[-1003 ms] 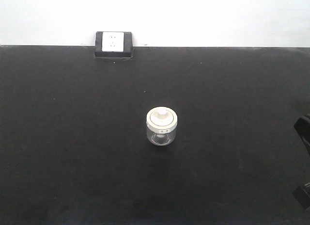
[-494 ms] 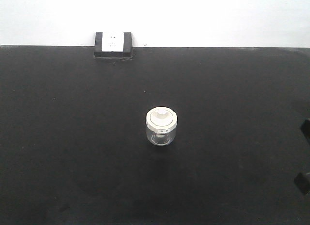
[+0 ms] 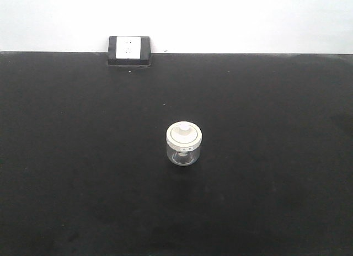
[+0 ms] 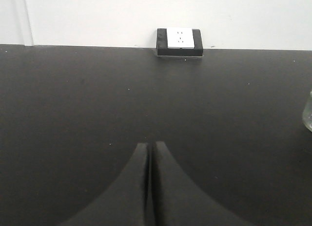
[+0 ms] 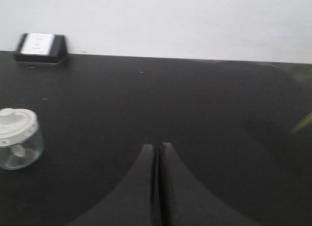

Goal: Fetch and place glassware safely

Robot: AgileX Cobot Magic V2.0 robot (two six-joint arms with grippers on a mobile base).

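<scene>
Standing upright near the middle of the black surface (image 3: pixel 66 156), your glass jar (image 3: pixel 183 145) has its cream-white lid (image 3: pixel 183 135) seated on top, knob up, and nothing touches it. In the front view you see no arm at all; the socket box (image 3: pixel 129 50) sits at the far edge against the white wall (image 3: pixel 248 19), up at about 11 o'clock from the jar.

Over on your left wrist camera, the left end effector (image 4: pixel 150 150) has its two dark fingers pressed together with only a thin seam between them, holding nothing. A sliver of clear glass shows at the frame's 3 o'clock edge, well apart from those fingers.

On your right wrist camera, the right end effector (image 5: pixel 157 150) is likewise closed and empty, fingers meeting at a narrow line. The jar sits off at 9 o'clock from its tips, well apart, resting on the surface.
</scene>
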